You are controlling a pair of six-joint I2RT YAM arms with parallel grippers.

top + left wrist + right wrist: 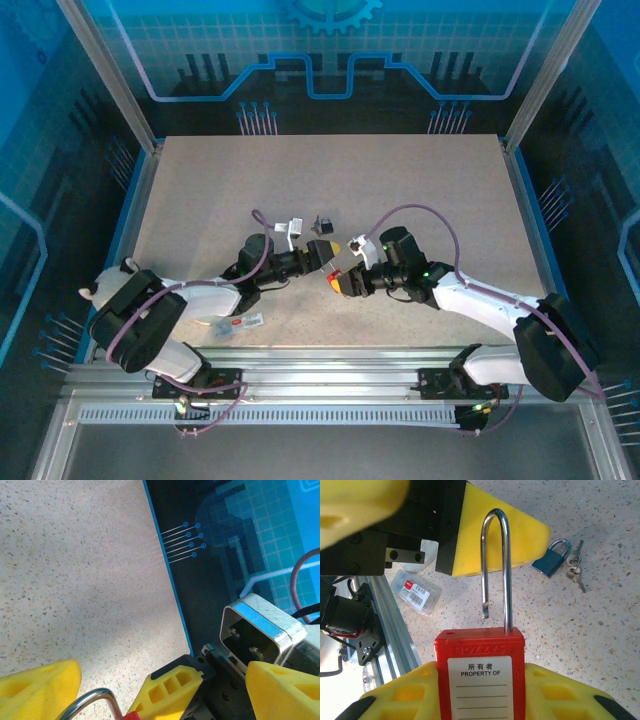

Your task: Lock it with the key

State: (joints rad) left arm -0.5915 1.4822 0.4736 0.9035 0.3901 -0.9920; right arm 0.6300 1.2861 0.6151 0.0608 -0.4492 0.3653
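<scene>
Clipped and unclear
We lose the base of the red padlock under the right-wrist edge; the left-wrist edge clips its shackle; keys too small to read.

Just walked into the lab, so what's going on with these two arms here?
The right gripper holds a red padlock by its body, its shackle open. The left gripper, open, sits close by the shackle's top without gripping it. A blue padlock with keys lies on the table beyond, untouched.
</scene>
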